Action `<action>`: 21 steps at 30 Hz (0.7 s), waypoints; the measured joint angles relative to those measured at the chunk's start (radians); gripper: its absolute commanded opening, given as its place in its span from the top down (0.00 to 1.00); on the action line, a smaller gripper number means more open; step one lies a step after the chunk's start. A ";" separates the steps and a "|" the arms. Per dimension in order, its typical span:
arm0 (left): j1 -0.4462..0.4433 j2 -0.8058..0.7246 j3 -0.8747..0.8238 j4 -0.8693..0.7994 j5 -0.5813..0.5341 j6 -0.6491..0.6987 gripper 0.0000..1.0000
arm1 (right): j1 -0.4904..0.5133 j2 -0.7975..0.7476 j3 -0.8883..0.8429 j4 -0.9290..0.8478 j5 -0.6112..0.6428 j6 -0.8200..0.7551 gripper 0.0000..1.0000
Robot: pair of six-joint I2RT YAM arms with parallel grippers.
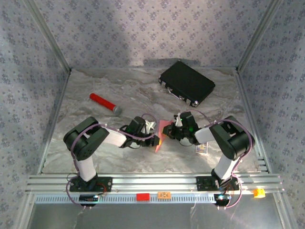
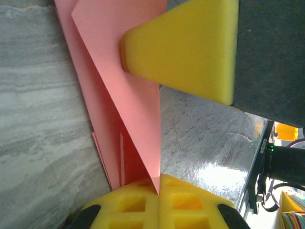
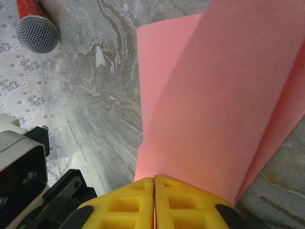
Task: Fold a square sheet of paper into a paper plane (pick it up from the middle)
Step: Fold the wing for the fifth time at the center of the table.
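Overhead, the pink paper (image 1: 159, 141) is barely glimpsed; at six o'clock in the wrist views, left fingers (image 2: 128, 206) and right fingers (image 3: 127, 206) are seen clamped on it.

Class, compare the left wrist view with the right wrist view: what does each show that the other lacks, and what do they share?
Left wrist view: the salmon-pink paper sheet lies in folded layers with a sharp diagonal edge, and a big yellow foam finger meets it from the right. Right wrist view: the sheet curves smoothly, and a red cylinder with a grey mesh cap lies beyond it. Both: the grey marbled tabletop, and the view's own gripper shut on the paper, the left gripper and the right gripper.
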 measured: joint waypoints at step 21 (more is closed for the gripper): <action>-0.007 -0.066 0.018 -0.130 -0.029 -0.041 0.82 | -0.001 0.007 0.000 0.000 0.002 0.000 0.91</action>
